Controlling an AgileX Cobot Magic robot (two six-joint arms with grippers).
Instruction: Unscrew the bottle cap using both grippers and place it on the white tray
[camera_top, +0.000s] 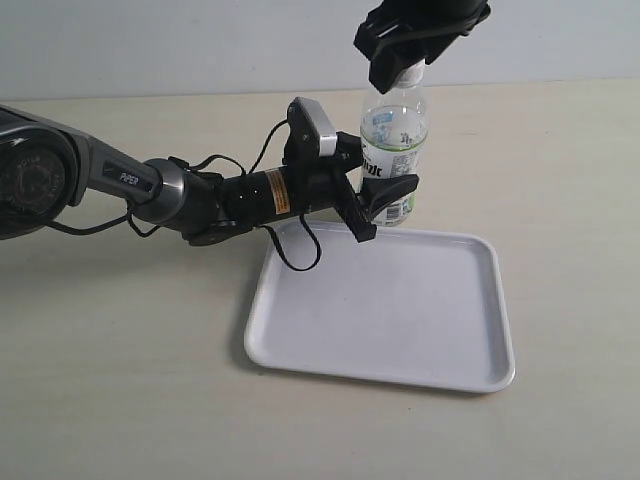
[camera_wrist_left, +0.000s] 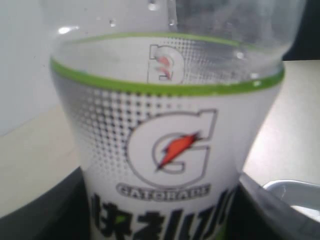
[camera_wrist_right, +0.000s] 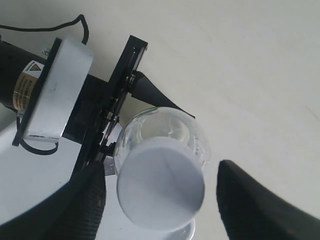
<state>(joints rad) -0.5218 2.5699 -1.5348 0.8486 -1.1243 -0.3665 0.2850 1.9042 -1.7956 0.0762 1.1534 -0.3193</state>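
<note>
The clear bottle is held upright a little above the table just behind the white tray. My left gripper is shut on its labelled lower body; the label fills the left wrist view, with a dark finger on each side of it. My right gripper hangs over the bottle's top and is open. From the right wrist, the white bottle cap sits on the neck between the two black fingers. Both fingers are close beside the cap, with a small gap on each side.
The left arm with its cables reaches in low from the left, across the tray's far left corner. The tray holds nothing. Bare beige table lies all around it.
</note>
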